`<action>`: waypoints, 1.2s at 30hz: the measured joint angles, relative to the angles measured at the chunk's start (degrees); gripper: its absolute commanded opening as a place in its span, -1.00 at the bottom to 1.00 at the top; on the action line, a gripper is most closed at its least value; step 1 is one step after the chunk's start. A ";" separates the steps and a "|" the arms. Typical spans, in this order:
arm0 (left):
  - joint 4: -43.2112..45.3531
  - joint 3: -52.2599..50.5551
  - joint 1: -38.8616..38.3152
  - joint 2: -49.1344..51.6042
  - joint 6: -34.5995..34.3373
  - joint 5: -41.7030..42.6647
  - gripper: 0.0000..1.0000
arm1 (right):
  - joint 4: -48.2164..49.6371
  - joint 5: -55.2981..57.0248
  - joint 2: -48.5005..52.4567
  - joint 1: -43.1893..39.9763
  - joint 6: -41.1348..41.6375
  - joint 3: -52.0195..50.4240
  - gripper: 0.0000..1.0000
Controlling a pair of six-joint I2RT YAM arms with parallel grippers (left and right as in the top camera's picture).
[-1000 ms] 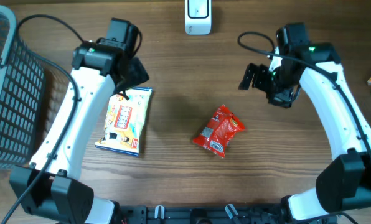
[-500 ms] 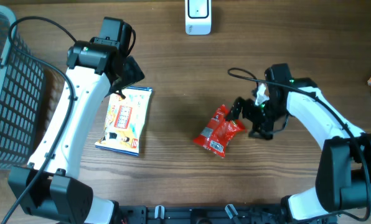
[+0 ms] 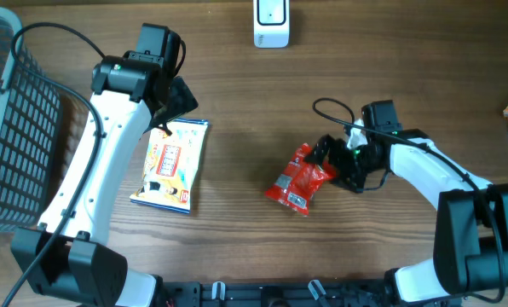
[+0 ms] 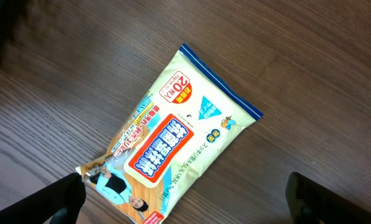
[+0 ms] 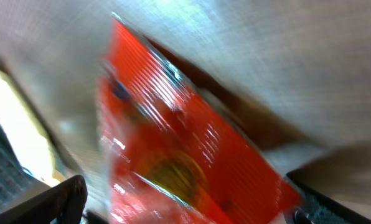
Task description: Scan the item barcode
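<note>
Gleaming crinkled red foil packet (image 3: 299, 181) on wood-grain table (image 3: 237, 77)

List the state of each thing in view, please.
Red packet: on the table, crumpled, not yet gripped.
Wipes pack: flat, face up, untouched.
Scanner: at the far edge, nothing in front.
Basket: at the left edge, untouched.
Left gripper: open, empty, over the wipes pack.
Right gripper: open, around the red packet.

Wooden table (image 3: 237, 222), red packet (image 3: 298, 179) centre, printed pouch (image 3: 172, 164) left, mesh basket (image 3: 11, 128), possibly a scanner (image 3: 271, 23) at back.
</note>
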 measured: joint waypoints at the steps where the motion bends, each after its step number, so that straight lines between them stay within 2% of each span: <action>1: 0.00 0.00 0.00 0.00 0.00 0.00 1.00 | 3.50 -0.20 0.20 0.02 0.24 -0.20 0.97; 7: -0.02 0.00 0.00 0.00 0.02 0.00 1.00 | 19.15 -2.08 1.03 0.02 2.36 -1.11 0.80; 9: -0.02 0.00 0.00 0.00 0.00 0.00 1.00 | 20.81 -2.95 1.03 0.02 2.34 -1.05 0.83; 12: 0.02 0.00 0.00 0.00 0.02 -0.02 1.00 | 13.70 -3.30 1.03 -0.02 -0.44 0.44 0.99; 15: 0.02 0.00 0.00 0.00 0.02 0.00 1.00 | 0.96 -3.28 1.05 -0.02 -5.75 4.35 0.99; 19: -0.02 0.00 0.00 0.00 0.02 0.00 1.00 | -6.34 -3.43 1.05 0.33 -11.45 5.90 0.99; 24: 0.00 0.00 0.00 0.00 0.00 0.00 1.00 | -4.02 1.84 1.05 2.47 -18.53 5.88 0.99; 30: 0.00 -0.02 0.00 0.00 0.02 0.00 1.00 | 10.84 6.67 1.05 2.56 -18.16 6.10 0.99; 36: -0.02 -0.02 0.00 0.00 0.02 0.00 1.00 | 10.19 4.24 3.34 3.15 -16.85 6.29 0.69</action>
